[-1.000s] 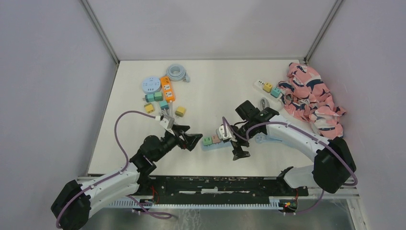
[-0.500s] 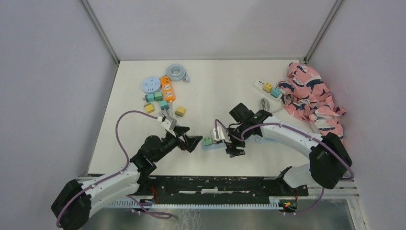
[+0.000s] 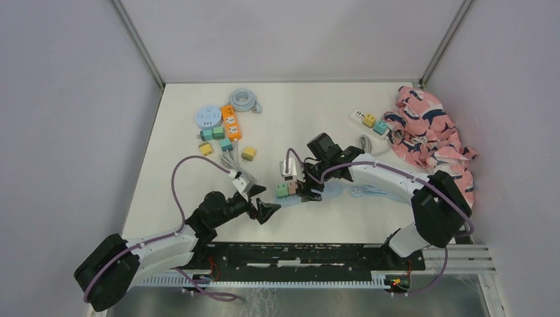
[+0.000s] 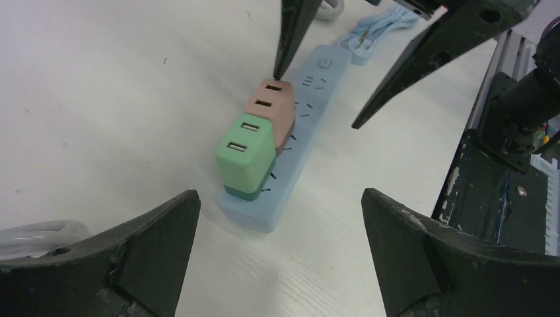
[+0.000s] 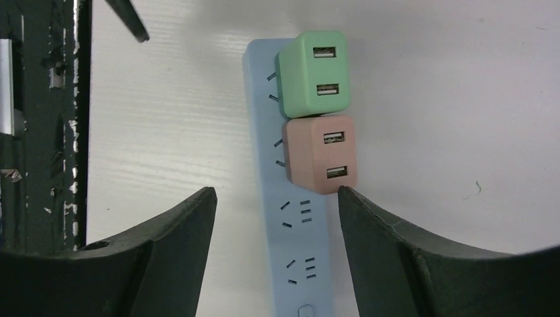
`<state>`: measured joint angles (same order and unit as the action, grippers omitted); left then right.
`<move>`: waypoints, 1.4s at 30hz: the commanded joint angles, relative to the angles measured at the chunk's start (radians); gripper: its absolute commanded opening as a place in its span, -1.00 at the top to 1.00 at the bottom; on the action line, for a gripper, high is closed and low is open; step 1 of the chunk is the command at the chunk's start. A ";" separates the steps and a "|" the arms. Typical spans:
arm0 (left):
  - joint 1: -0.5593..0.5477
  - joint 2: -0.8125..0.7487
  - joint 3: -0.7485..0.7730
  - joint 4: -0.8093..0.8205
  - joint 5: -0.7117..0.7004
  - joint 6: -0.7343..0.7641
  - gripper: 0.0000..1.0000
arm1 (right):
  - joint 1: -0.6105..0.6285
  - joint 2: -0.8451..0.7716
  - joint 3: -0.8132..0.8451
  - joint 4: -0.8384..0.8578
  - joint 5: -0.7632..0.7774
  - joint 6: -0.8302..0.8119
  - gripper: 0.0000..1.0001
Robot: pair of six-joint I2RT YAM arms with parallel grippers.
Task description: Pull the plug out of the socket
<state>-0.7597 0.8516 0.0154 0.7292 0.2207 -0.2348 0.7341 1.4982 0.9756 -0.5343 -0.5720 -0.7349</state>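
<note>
A light blue power strip (image 3: 330,189) lies on the white table with a green plug (image 3: 282,190) and a pink plug (image 3: 292,188) seated side by side at its left end. My right gripper (image 3: 306,189) is open and straddles the strip just behind the pink plug (image 5: 321,155), one finger on each side of the strip (image 5: 300,251); the green plug (image 5: 314,72) sits beyond. My left gripper (image 3: 263,201) is open and empty, low over the table just short of the strip's end (image 4: 261,214), facing the green plug (image 4: 245,155) and the pink plug (image 4: 272,109).
At the back left lie an orange strip (image 3: 231,122), a round white socket (image 3: 207,117), a grey cable coil (image 3: 245,100) and loose cube plugs (image 3: 249,153). A white strip with plugs (image 3: 370,121) and a pink cloth (image 3: 432,135) lie at the back right. The metal rail (image 3: 297,254) runs along the near edge.
My right gripper has moved left along the blue strip to just behind the pink plug. My left gripper has drawn back a little toward the near edge. Both stay open.
</note>
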 commanded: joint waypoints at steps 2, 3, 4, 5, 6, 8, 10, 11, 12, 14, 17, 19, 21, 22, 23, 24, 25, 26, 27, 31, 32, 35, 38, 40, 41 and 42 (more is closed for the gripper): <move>-0.004 0.058 0.044 0.078 0.055 0.110 -0.94 | 0.010 0.062 0.066 0.053 0.000 -0.005 -0.45; -0.003 0.064 0.045 0.080 0.055 0.115 -0.93 | 0.010 0.062 0.064 0.059 0.014 0.000 -0.45; -0.004 0.068 0.046 0.082 0.057 0.119 -0.89 | 0.011 0.058 0.065 0.053 0.024 -0.004 -0.44; -0.004 0.070 0.046 0.080 0.057 0.123 -0.88 | 0.009 0.049 0.067 0.039 0.026 -0.013 -0.44; -0.004 0.069 0.046 0.077 0.057 0.125 -0.85 | 0.007 0.036 0.069 0.024 0.020 -0.024 -0.44; -0.003 0.065 0.044 0.066 0.057 0.130 -0.78 | -0.005 -0.003 0.068 -0.009 -0.029 -0.056 -0.44; -0.004 0.059 0.040 0.063 0.051 0.132 -0.74 | -0.013 -0.032 0.057 -0.019 -0.069 -0.070 -0.43; -0.004 0.057 0.038 0.064 0.049 0.133 -0.70 | -0.018 -0.034 0.057 -0.019 -0.077 -0.065 -0.42; -0.003 0.056 0.037 0.063 0.046 0.137 -0.65 | -0.022 -0.029 0.062 -0.016 -0.080 -0.050 -0.41; -0.004 0.056 0.039 0.059 0.041 0.139 -0.56 | -0.032 -0.008 0.085 -0.016 -0.087 -0.016 -0.42; -0.004 0.063 0.040 0.062 0.043 0.133 -0.52 | -0.040 0.048 0.123 -0.011 -0.112 0.043 -0.51; -0.004 0.073 0.042 0.063 0.048 0.130 -0.51 | -0.040 0.101 0.152 -0.022 -0.129 0.060 -0.54; -0.003 0.081 0.047 0.060 0.058 0.126 -0.50 | -0.040 0.151 0.188 -0.036 -0.124 0.075 -0.54; -0.004 0.084 0.050 0.059 0.061 0.122 -0.50 | -0.041 0.167 0.206 -0.042 -0.113 0.081 -0.53; -0.004 0.085 0.050 0.059 0.064 0.121 -0.49 | -0.041 0.177 0.217 -0.037 -0.098 0.090 -0.53; -0.004 0.086 0.050 0.060 0.064 0.120 -0.49 | -0.042 0.181 0.219 -0.030 -0.090 0.094 -0.53; -0.003 0.086 0.049 0.062 0.064 0.119 -0.49 | -0.041 0.181 0.218 -0.020 -0.085 0.100 -0.52; -0.004 0.086 0.049 0.064 0.063 0.117 -0.49 | -0.042 0.178 0.213 -0.017 -0.082 0.100 -0.50; -0.003 0.085 0.048 0.065 0.063 0.113 -0.48 | -0.043 0.171 0.206 -0.020 -0.085 0.091 -0.47; -0.004 0.080 0.045 0.079 0.044 0.079 -0.46 | -0.081 0.136 0.186 -0.096 -0.100 -0.012 -0.41; -0.004 0.081 0.043 0.087 0.033 0.061 -0.46 | -0.090 0.120 0.170 -0.104 -0.072 -0.053 -0.41; -0.004 0.088 0.039 0.114 -0.015 -0.010 -0.50 | -0.102 0.085 0.085 -0.066 0.058 -0.159 -0.46; -0.002 0.098 0.046 0.127 -0.067 -0.088 -0.57 | -0.104 0.091 0.050 -0.023 0.108 -0.178 -0.49; 0.002 0.104 0.061 0.127 -0.068 -0.131 -0.58 | -0.103 0.107 0.047 0.009 0.133 -0.162 -0.48; 0.004 0.109 0.073 0.124 -0.067 -0.160 -0.57 | -0.102 0.113 0.045 0.027 0.158 -0.156 -0.48; 0.010 0.111 0.080 0.120 -0.063 -0.190 -0.57 | -0.102 0.120 0.043 0.047 0.180 -0.152 -0.47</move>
<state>-0.7605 0.9520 0.0368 0.7818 0.1928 -0.2813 0.6277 1.6108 1.0229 -0.5789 -0.4908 -0.8589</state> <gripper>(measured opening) 0.785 0.742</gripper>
